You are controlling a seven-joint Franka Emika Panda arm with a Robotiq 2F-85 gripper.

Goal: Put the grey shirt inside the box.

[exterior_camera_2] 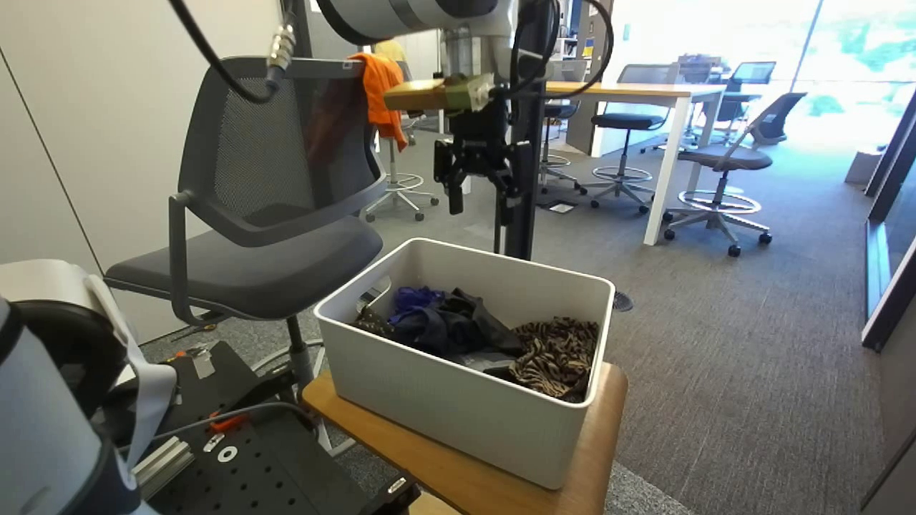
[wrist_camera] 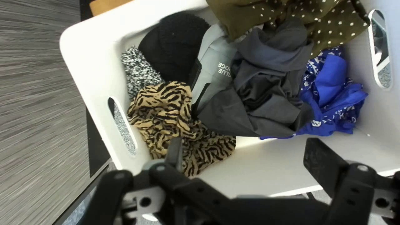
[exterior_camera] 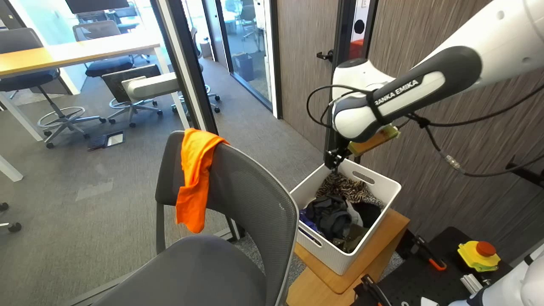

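Wrist view: my pincer (wrist_camera: 245, 148) is spread wide, and the grey shirt (wrist_camera: 262, 84) is in the box (wrist_camera: 93, 62)

My two fingers (wrist_camera: 322, 162) stand far apart, with a big gap between the tips. In an exterior view, my pincer (exterior_camera_2: 481, 207) hangs higher than the box rim, apart from the clothes. My white arm (exterior_camera: 433, 83) reaches down to it.

The grey shirt lies all bunched up in the pile, inside the white box. It touches a light grey thing (wrist_camera: 212, 81) with pale letters on one side, and a blue cloth (wrist_camera: 328, 81) with white marks on the other. A brown-green cloth (wrist_camera: 334, 28) with white dots is up against it too. Near them I see a stripy tan and black cloth (wrist_camera: 162, 112), a fuzzy black thing (wrist_camera: 175, 43) and a black-and-white speckled cloth (wrist_camera: 140, 70). One of my fingers hides a bit of the stripy cloth.

In both exterior views, the box sits on a wooden stand (exterior_camera: 389, 231). An orange cloth (exterior_camera: 195, 182) hangs over the back of a grey chair (exterior_camera: 250, 187), outside the box.
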